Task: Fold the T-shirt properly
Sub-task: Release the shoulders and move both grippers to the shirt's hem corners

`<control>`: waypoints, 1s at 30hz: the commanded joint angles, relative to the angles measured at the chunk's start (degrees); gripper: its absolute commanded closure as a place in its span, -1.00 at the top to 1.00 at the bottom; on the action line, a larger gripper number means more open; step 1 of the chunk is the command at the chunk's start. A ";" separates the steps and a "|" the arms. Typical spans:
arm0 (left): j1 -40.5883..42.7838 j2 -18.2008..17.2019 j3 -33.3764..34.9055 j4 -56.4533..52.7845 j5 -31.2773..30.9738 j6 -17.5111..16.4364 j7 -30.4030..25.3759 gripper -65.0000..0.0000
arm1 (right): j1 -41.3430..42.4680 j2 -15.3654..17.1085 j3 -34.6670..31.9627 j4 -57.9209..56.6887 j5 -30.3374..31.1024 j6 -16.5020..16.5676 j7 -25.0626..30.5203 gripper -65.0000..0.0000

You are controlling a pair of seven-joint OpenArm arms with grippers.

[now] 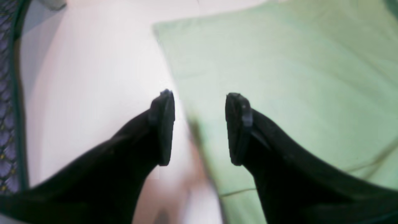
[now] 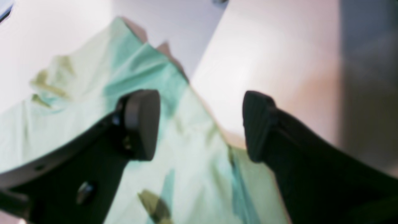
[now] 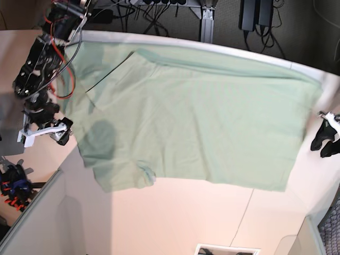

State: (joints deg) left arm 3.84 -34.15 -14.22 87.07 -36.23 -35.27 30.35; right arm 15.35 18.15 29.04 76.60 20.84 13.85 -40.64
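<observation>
Pale sage-green cloth, the T-shirt (image 3: 196, 117), lies spread nearly flat across the white table (image 3: 175, 218), which serves as the reference: collar end toward the table's left side in the base view, hem toward its right. The right gripper (image 2: 200, 124) hangs over the table's left edge, jaws parted and empty, above a rumpled sleeve. The left gripper (image 1: 199, 127) straddles the hem edge at the table's right side, jaws released, holding nothing. Judgement: lower each gripper squarely onto its cloth edge, pinch one layer only, then lift both evenly
</observation>
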 commanded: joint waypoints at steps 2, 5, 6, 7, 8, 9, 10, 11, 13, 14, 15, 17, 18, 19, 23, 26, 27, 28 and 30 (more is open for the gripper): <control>-5.53 -0.79 1.73 -4.02 -0.24 0.09 -1.70 -0.07 | 1.92 1.05 -0.44 -1.11 -0.11 -0.11 0.87 0.26; -13.11 -0.76 6.10 -14.38 1.31 0.09 -4.70 -0.07 | 1.88 1.05 -0.39 -1.79 -0.11 -0.11 -0.74 0.26; -15.65 -0.76 7.58 -18.40 1.44 0.09 -6.29 -0.07 | 1.55 1.07 -0.39 -1.77 -0.07 -0.11 -1.20 0.26; -18.16 -0.57 8.92 -22.40 1.42 0.09 -7.54 -0.06 | 1.11 1.07 -0.39 -1.77 -0.04 -0.11 -1.18 0.26; -20.57 -0.09 9.97 -26.25 1.49 0.09 -8.22 0.02 | 0.57 1.05 -0.39 -1.77 -0.09 -0.11 -1.20 0.26; -22.80 0.55 10.73 -29.81 1.44 0.09 -8.26 0.08 | -0.02 1.05 -0.39 -1.77 -0.02 -0.11 -1.20 0.26; -24.76 1.38 11.30 -33.05 1.44 0.09 -8.24 0.11 | -0.61 1.03 -0.39 -1.79 -0.04 -0.11 -1.38 0.26; -26.47 2.16 11.69 -35.95 1.49 0.11 -8.24 0.11 | -1.01 0.98 -0.39 -1.77 0.22 -0.13 -1.42 0.26; -29.44 3.76 11.87 -40.70 1.73 0.17 -8.48 0.11 | -1.77 0.74 -0.31 -1.77 0.13 -0.11 -1.92 0.26; -30.64 4.46 11.87 -42.62 2.23 0.35 -9.05 0.11 | -2.08 0.74 -0.24 -1.77 0.11 -0.11 -2.49 0.26; -31.56 5.11 11.87 -44.24 2.78 1.01 -9.62 0.11 | -2.43 0.76 -0.22 -1.77 0.09 -0.13 -3.06 0.26; -33.24 6.40 11.87 -46.90 4.26 3.17 -9.79 0.11 | -3.21 0.76 -0.09 -1.77 0.02 -0.13 -3.58 0.26; -33.70 7.02 11.87 -48.02 4.85 3.80 -10.03 0.11 | -3.54 0.74 -0.07 -1.77 0.20 -0.13 -3.52 0.26; -34.05 7.74 11.87 -48.98 5.09 4.24 -10.21 0.11 | -3.82 0.74 0.00 -1.77 0.17 -0.15 -3.52 0.26; -34.80 10.71 11.91 -51.30 7.98 6.58 -11.37 0.11 | -3.96 0.76 0.00 -1.77 1.03 -0.15 -3.54 0.26; -35.47 12.83 11.91 -51.32 9.40 7.23 -11.50 0.11 | -3.98 0.74 0.00 -1.77 1.07 -0.13 -3.54 0.26; -35.80 13.42 11.91 -51.32 9.86 7.26 -11.63 0.11 | -3.98 0.74 0.00 -1.75 1.07 -0.13 -3.54 0.26; -36.06 13.94 11.91 -51.34 10.43 7.43 -11.80 0.11 | -3.98 0.74 -0.02 -1.77 1.07 -0.13 -3.54 0.26; -36.33 14.84 11.91 -51.34 11.30 8.96 -11.91 0.11 | -3.98 0.76 0.00 -1.77 1.09 -0.13 -3.54 0.26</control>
State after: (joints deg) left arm -31.16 -18.72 -2.26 35.33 -25.08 -26.94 18.11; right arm 10.31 17.91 28.75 73.87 21.37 13.69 -45.25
